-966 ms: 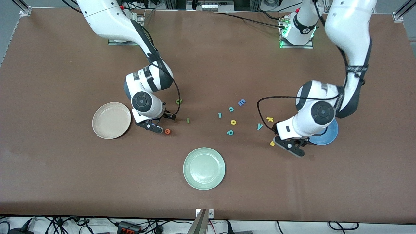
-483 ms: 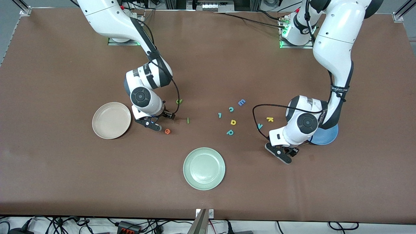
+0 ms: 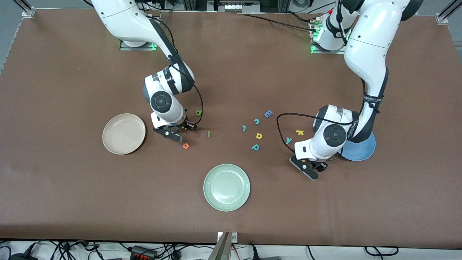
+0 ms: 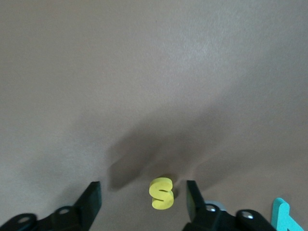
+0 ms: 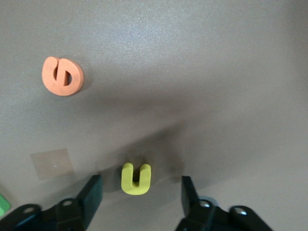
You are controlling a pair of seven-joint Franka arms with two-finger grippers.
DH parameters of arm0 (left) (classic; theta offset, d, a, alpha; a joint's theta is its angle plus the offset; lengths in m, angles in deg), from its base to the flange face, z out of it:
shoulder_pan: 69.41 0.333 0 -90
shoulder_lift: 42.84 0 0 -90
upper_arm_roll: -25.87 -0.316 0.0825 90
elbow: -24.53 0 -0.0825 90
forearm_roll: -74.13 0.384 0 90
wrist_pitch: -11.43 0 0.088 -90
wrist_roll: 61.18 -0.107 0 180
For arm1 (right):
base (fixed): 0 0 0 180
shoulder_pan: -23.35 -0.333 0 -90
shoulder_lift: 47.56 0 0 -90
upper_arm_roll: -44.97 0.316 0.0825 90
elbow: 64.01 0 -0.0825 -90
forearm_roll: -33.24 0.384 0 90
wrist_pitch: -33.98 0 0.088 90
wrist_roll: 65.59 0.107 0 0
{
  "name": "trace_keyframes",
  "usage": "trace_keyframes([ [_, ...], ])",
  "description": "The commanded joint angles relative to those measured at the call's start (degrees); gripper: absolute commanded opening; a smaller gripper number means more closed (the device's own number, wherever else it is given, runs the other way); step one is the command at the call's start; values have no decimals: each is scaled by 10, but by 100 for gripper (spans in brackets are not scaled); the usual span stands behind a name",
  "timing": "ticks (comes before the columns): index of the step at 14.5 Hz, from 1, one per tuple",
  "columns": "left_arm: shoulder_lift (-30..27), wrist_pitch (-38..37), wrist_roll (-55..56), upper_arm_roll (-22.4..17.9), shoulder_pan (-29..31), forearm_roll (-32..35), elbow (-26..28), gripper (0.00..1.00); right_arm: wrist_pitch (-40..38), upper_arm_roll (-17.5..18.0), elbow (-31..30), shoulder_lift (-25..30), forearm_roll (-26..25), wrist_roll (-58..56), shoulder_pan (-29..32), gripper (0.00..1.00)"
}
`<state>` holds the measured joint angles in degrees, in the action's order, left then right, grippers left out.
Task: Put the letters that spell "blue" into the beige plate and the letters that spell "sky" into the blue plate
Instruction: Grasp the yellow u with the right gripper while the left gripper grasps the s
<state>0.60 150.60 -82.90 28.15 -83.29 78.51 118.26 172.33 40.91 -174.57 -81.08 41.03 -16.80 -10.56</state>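
Note:
My left gripper (image 4: 142,199) is open and low over the table, with the yellow s (image 4: 161,193) lying between its fingers, untouched. In the front view this gripper (image 3: 311,169) hides the s and stands beside the blue plate (image 3: 362,151). The yellow k (image 3: 299,132) and teal y (image 3: 288,140) lie close by. My right gripper (image 5: 139,192) is open astride the yellow u (image 5: 135,178), with the orange e (image 5: 62,76) a little way off. In the front view it (image 3: 175,133) sits between the beige plate (image 3: 123,134) and the dark green l (image 3: 208,134). The light green b (image 3: 198,112) lies farther from the camera.
A pale green plate (image 3: 226,187) sits nearer the camera, mid-table. A blue m, teal c (image 3: 256,121), small teal piece (image 3: 244,127), round yellow letter (image 3: 258,135) and teal p (image 3: 255,147) are scattered in the middle. The left arm covers part of the blue plate.
The left hand has slid toward the right arm's end and come over the yellow s, which showed beside it before. The right hand has barely shifted, still near the orange e.

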Motion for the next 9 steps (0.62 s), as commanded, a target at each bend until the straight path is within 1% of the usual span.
trace_keyframes([
  [1,-4,-5,-7,-3,-2,11,9,55,8,-1,-15,13,8,5,-2,63],
  [3,-4,-5,-7,-3,-2,11,10,48,8,0,-15,13,8,4,-3,56],
  [7,-9,-8,-7,-3,-4,11,10,12,8,-1,-14,12,8,4,-2,35],
  [8,-11,-17,-5,-3,-7,11,9,8,8,-1,-13,12,8,4,-2,31],
  [9,-18,-27,-3,-5,-9,11,8,7,7,-1,-12,13,8,4,-2,28],
])
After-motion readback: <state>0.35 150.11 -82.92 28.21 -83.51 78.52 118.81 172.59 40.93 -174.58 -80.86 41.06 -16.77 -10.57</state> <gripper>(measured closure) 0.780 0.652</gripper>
